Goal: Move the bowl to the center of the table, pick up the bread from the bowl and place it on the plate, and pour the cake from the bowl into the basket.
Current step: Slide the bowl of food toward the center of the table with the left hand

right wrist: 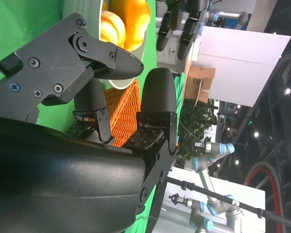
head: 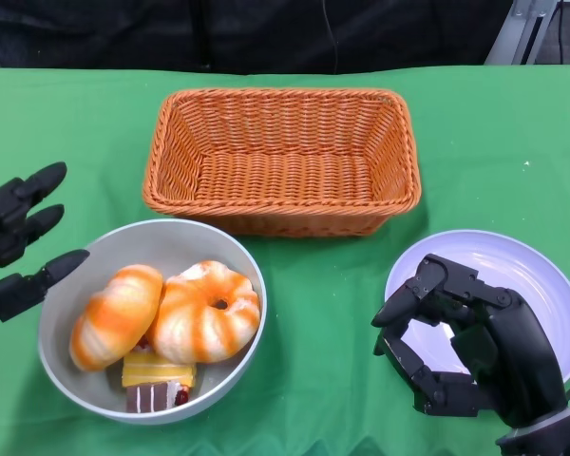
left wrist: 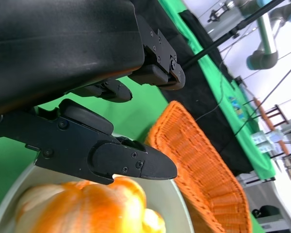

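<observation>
A grey bowl [head: 68,356] sits at the front left of the green table. It holds two orange-and-white bread pieces [head: 116,315] [head: 207,313] and a yellow-and-brown cake slice [head: 157,380] under them. My left hand [head: 19,242] hovers just left of the bowl's rim, fingers apart, holding nothing. My right hand [head: 461,347] hangs over the left part of the white plate [head: 541,285], fingers curled loosely, nothing in them. The orange wicker basket [head: 283,160] stands behind, with nothing in it. The left wrist view shows the bread [left wrist: 82,206] and bowl rim [left wrist: 177,204] right below my fingers [left wrist: 111,160].
The basket's front wall lies close behind the bowl and plate. Green cloth [head: 313,332] lies bare between bowl and plate. A black backdrop edges the table's far side.
</observation>
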`<state>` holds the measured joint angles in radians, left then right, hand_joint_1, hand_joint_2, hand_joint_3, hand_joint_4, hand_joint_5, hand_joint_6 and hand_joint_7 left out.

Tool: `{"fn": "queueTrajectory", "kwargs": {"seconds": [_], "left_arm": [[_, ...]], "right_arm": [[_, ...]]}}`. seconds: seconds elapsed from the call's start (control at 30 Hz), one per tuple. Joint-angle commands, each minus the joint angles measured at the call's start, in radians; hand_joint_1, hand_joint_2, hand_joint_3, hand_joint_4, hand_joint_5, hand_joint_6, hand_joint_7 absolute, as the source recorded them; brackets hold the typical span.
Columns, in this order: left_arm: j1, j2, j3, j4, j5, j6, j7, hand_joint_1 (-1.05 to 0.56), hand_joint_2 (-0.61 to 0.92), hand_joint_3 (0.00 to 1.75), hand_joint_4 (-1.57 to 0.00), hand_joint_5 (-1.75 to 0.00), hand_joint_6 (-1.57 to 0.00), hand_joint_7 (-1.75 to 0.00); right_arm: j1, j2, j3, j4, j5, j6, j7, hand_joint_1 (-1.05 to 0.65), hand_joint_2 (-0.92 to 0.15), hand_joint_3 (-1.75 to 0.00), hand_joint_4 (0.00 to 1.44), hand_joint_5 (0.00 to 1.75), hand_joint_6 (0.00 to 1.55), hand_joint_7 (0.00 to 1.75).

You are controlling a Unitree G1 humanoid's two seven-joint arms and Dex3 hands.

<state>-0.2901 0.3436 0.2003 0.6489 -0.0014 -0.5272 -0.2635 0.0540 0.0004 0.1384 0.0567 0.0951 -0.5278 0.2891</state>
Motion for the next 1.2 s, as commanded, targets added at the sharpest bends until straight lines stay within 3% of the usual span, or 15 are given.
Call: {"fn": "queueTrajectory", "kwargs": {"seconds": [0.03,0.4,1.2], "left_arm": [[-0.023,0.028,-0.004,0.05,0.01,-0.035,0.019,-0.65,0.92,0.22,-0.4,0.0,-0.36,0.0],[-0.057,0.048,-0.054,0.16,0.067,-0.001,0.058,-0.66,0.92,0.25,-0.27,0.0,-0.29,0.0],[-0.041,0.036,-0.12,0.064,0.061,0.303,0.031,-0.69,0.92,0.36,-0.1,0.0,-0.15,0.0]], "right_arm": [[0.01,-0.006,0.001,-0.016,0.005,0.004,0.0,-0.19,-0.46,-0.99,0.74,1.49,0.69,1.25],[0.01,-0.009,0.002,-0.019,-0.003,0.005,-0.001,-0.19,-0.46,-1.0,0.73,1.49,0.7,1.25],[0.012,-0.012,0.004,-0.029,0.005,0.005,0.012,-0.17,-0.45,-1.03,0.73,1.5,0.69,1.26]]}}
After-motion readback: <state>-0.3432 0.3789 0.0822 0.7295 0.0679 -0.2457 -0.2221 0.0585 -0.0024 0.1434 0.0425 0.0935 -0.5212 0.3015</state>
